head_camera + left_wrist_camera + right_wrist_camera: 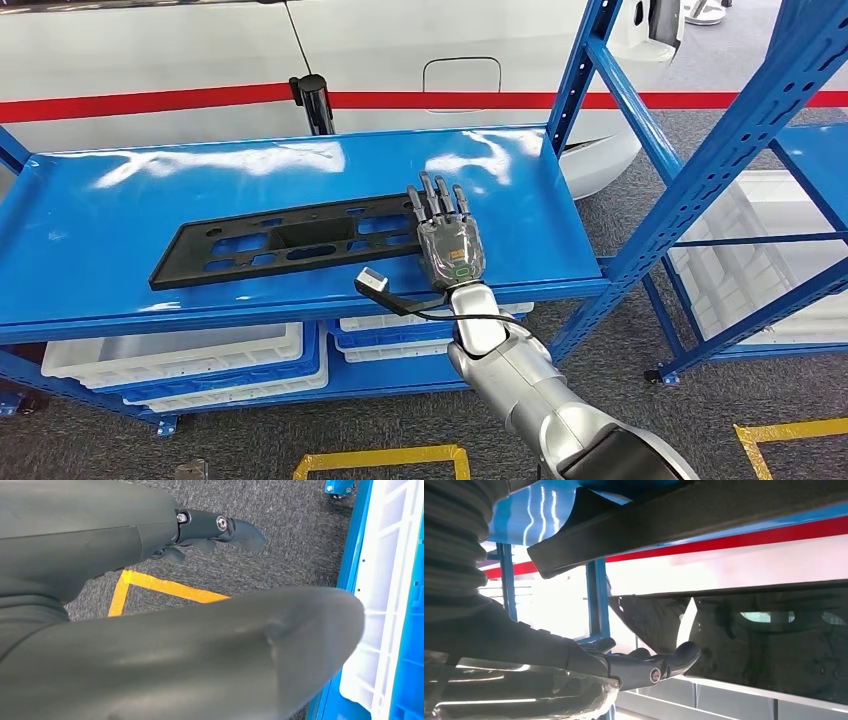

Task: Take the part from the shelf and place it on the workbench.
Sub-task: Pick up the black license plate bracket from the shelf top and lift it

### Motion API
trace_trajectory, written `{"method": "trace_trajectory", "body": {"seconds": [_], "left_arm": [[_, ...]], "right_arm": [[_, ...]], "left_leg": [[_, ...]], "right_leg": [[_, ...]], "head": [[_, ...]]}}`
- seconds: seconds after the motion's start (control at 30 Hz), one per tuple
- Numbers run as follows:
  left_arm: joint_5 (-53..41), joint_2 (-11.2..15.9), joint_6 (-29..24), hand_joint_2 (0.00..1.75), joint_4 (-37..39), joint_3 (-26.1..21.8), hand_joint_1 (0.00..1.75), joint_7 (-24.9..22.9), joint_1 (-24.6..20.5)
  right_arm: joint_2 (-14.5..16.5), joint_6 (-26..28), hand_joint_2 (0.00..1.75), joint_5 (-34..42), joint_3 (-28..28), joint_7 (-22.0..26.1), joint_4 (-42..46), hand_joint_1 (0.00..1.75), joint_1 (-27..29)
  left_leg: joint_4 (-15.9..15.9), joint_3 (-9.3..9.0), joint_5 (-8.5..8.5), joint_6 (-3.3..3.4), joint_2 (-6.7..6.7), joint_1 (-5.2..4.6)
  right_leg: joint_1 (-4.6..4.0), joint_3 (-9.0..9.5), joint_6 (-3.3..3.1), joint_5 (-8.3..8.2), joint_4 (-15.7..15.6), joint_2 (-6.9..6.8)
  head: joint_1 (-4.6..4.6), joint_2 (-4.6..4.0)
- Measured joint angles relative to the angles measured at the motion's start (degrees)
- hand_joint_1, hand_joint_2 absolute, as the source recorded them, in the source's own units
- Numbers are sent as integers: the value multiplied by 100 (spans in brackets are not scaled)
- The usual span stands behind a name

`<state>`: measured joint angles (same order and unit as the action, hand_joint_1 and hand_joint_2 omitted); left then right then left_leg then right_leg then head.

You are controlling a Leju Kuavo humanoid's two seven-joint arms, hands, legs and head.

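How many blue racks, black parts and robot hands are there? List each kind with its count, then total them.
Blue racks: 2, the near one and one to its right
Black part: 1, lying on the near rack
Robot hands: 2, right hand and left hand
Total: 5

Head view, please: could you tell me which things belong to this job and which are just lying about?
Part of the job:
black part lying flat on the shelf
blue shelf
right robot hand, fingers spread at the part's right end

Just lying about:
white bins on the level below
yellow floor tape
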<state>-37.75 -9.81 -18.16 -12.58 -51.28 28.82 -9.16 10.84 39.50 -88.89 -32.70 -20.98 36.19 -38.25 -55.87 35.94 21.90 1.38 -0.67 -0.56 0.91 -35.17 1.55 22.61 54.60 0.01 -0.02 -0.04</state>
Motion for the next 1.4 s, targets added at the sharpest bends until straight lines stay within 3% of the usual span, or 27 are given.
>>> {"method": "trace_trajectory", "body": {"seconds": [0.3, 0.33, 0.43, 0.47, 1.07, 1.4], "left_arm": [[33, -20, -63, 0, 21, -42, 0, -19, 2], [44, -25, -83, 0, 25, -52, 0, -29, 1], [76, -38, -135, 0, 31, -96, 0, -54, 1], [82, -40, -149, 0, 31, -112, 0, -57, 1], [13, -42, -180, 0, 32, -145, 0, -133, -10], [-81, -37, -192, 0, 32, -146, 0, -136, -57]], "right_arm": [[-1, 0, 175, 0, -29, 0, -43, 0, -6], [1, 0, 175, 0, -39, 1, -45, 32, -6], [14, 0, 175, 0, -67, 46, -70, 157, -7], [25, 0, 175, 0, -69, 75, -83, 168, -7], [68, 1, 175, -1, -65, 249, -83, 175, -2], [6, 2, 175, -2, -62, 225, 334, 175, 64]], "left_leg": [[0, 0, -1, 0, 0, 0], [0, 0, -1, 0, 0, 0], [0, 0, -1, 0, 0, 0], [0, 0, 0, 0, 0, 0], [0, -1, -1, 0, 0, 0], [0, -2, -1, 1, -1, 0]], "right_leg": [[-1, 1, 0, 0, 0, 0], [-1, 1, 0, 0, 0, 0], [-1, 2, 0, 0, 0, 0], [-1, 1, 0, 0, 0, 0], [-1, 1, 0, 0, 0, 0], [-1, 1, 0, 0, 0, 0]], "head": [[0, 0], [0, 0], [0, 0], [0, 1], [0, 1], [0, 1]]}}
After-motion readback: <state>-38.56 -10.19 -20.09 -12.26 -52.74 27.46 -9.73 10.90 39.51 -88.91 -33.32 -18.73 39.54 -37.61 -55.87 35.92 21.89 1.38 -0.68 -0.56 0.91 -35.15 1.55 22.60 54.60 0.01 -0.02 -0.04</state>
